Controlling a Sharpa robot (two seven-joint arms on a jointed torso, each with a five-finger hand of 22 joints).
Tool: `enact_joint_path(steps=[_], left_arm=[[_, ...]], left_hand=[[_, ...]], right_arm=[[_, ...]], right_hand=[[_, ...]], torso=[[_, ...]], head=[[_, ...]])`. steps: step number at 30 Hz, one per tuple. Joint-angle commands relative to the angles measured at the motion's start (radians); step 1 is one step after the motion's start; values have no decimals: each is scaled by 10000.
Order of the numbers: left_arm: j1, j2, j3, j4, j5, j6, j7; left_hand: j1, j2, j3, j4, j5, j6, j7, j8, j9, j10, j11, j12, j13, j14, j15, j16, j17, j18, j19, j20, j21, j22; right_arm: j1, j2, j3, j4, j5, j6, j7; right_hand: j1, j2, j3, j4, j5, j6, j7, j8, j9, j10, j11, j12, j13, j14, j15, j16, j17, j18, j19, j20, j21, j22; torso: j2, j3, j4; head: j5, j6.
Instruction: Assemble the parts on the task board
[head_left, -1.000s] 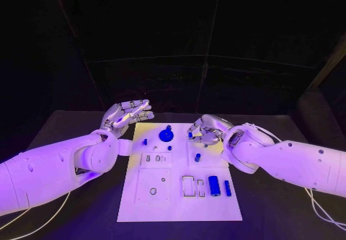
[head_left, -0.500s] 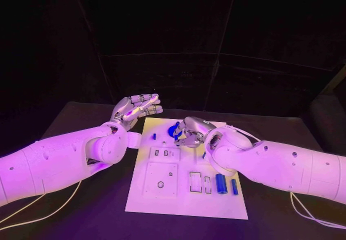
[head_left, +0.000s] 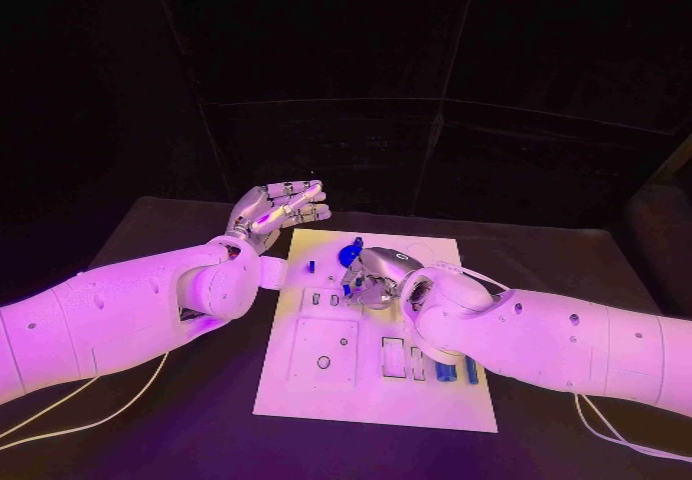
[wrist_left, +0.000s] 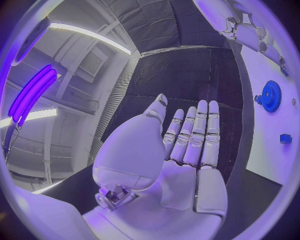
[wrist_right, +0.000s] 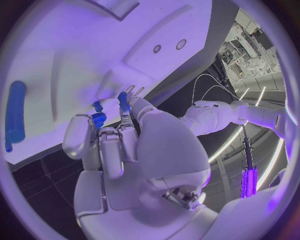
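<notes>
Right hand (wrist_right: 109, 142) pinches a small blue peg (wrist_right: 99, 118) over the task board (head_left: 378, 400), near the blue gear (head_left: 348, 257). Looks light, rigid, slippery, so grip its sides. Left hand (head_left: 278, 211) hovers spread, empty.

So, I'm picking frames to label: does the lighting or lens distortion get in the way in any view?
Head view: violet light tints the task board and both arms, the surroundings are black, and the right hand hides part of the board. Left wrist view: fisheye bends the board's edge; the blue gear stays clear. Right wrist view: straight edges curve, and bright strips glare at the rim.
</notes>
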Motion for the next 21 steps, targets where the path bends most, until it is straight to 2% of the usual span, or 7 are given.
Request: enact_joint_path(steps=[1, 6, 21], left_arm=[[20, 23, 9, -6, 9, 141, 28], [19, 32, 8, -25, 10, 146, 23], [18, 46, 8, -43, 10, 168, 6]], left_hand=[[-58, 81, 19, -50, -16, -89, 480, -63, -8, -66, -7, 2, -11, 16, -1, -28, 10, 121, 75, 12, -61, -14], [-58, 81, 19, -50, -16, -89, 480, -63, -8, -66, -7, 2, -11, 16, -1, -28, 10, 121, 75, 12, -61, -14], [-76, 86, 11, -47, -17, -87, 480, -61, -7, -63, -9, 9, -9, 26, -4, -28, 12, 122, 84, 11, -65, -19]], right_arm=[[0, 56, -6, -56, -270, 69, -96], [-38, 145, -13, -151, -311, 65, -60], [-146, 207, -15, -118, -170, -285, 139]], right_hand=[[-48, 34, 78, 21, 83, 242, -107, 62, 25, -32, -9, 4, 923, 1057, -88, 37, 2633, -108, -58, -14, -58, 0], [-48, 34, 78, 21, 83, 242, -107, 62, 25, -32, -9, 4, 923, 1057, -88, 37, 2633, -108, -58, -14, -58, 0], [-92, -24, 96, 11, 120, 266, -113, 61, 28, -9, -13, 29, 949, 1057, -94, 37, 2633, -110, -51, -19, -57, 10]], torso=[[9, 25, 15], [8, 19, 1], [15, 13, 23]], head=[[1, -16], [0, -44], [-13, -56]])
